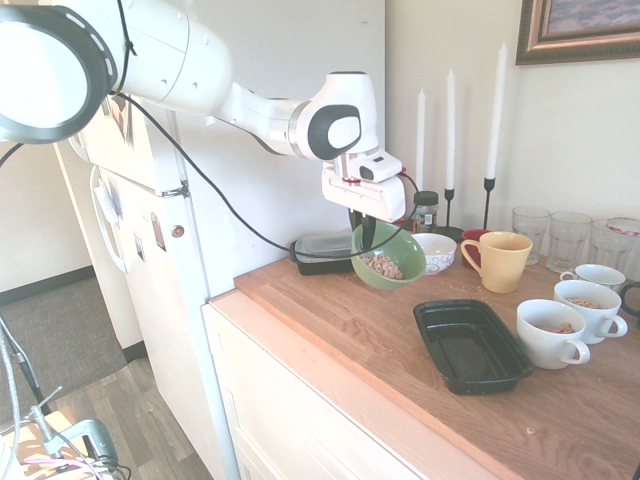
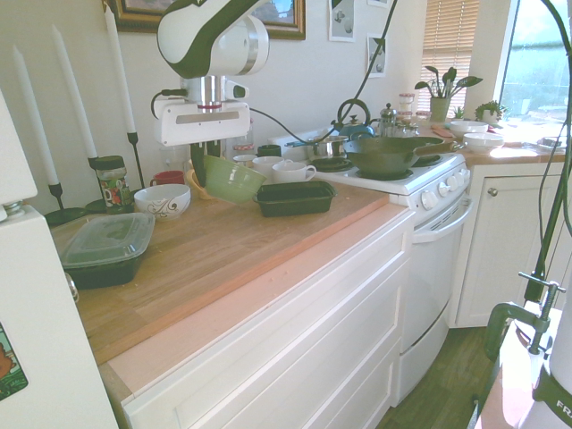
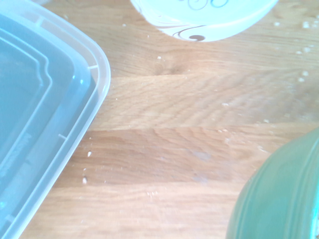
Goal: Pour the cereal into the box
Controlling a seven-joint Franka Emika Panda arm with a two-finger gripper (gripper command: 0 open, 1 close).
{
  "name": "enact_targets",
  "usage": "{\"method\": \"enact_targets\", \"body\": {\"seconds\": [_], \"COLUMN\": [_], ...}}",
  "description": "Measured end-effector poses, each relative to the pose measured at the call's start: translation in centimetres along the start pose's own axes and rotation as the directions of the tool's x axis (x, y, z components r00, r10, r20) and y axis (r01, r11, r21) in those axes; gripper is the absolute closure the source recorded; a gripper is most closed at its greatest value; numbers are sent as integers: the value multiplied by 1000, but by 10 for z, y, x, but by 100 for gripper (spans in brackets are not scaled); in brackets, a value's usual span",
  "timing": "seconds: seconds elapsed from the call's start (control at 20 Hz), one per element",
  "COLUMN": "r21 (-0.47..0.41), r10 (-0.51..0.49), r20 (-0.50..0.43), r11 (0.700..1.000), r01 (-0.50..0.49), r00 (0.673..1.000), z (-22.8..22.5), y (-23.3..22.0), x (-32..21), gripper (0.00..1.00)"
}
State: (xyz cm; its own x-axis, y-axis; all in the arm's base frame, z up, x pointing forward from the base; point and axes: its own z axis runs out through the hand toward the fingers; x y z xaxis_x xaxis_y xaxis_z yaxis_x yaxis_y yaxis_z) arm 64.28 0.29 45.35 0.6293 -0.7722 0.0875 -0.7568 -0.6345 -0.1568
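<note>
Gripper point(image 1: 367, 232) clamped on green bowl point(image 1: 391, 257), cereal point(image 1: 383, 265) inside, bowl tilted, box point(image 1: 472, 345) apart

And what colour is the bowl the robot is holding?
The bowl is green, best seen in the first exterior view.

Countertop point(image 1: 380, 345): wood, visible grain, satin, smooth. Box point(image 1: 470, 345): black plastic, glossy inside. Lidded container point(image 2: 107, 248): black plastic base; lid point(image 3: 45, 99) translucent plastic, smooth, shiny. Green bowl point(image 1: 405, 255): smooth, glossy. Cereal point(image 1: 383, 266): matt, rough. Patterned bowl point(image 2: 163, 202): smooth, glossy. Candles point(image 1: 497, 115): matt, smooth. Tumblers point(image 1: 568, 240): clear glass. Pot point(image 2: 332, 147): shiny metal.
</note>
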Motion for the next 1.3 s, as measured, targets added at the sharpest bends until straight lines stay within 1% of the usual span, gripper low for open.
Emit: {"method": "enact_targets", "body": {"seconds": [0.15, 0.3, 0.45, 0.6, 0.75, 0.95, 1.1, 1.3], "r21": [49, 85, 108, 153, 199, 252, 319, 377], "r10": [29, 58, 88, 105, 112, 107, 77, 55], "r20": [52, 105, 141, 206, 260, 308, 372, 445], "r11": [998, 994, 989, 978, 966, 949, 926, 894], "r01": [-32, -67, -104, -138, -167, -190, -205, -242], "r00": [998, 993, 986, 973, 959, 945, 925, 894], "z": [-22, -32, -28, -16, -3, 1, -3, 2], "y": [30, 62, 88, 114, 132, 142, 149, 167], "x": [13, 31, 49, 69, 93, 119, 134, 151], "gripper": [100, 100, 100, 100, 100, 100, 100, 100]}}
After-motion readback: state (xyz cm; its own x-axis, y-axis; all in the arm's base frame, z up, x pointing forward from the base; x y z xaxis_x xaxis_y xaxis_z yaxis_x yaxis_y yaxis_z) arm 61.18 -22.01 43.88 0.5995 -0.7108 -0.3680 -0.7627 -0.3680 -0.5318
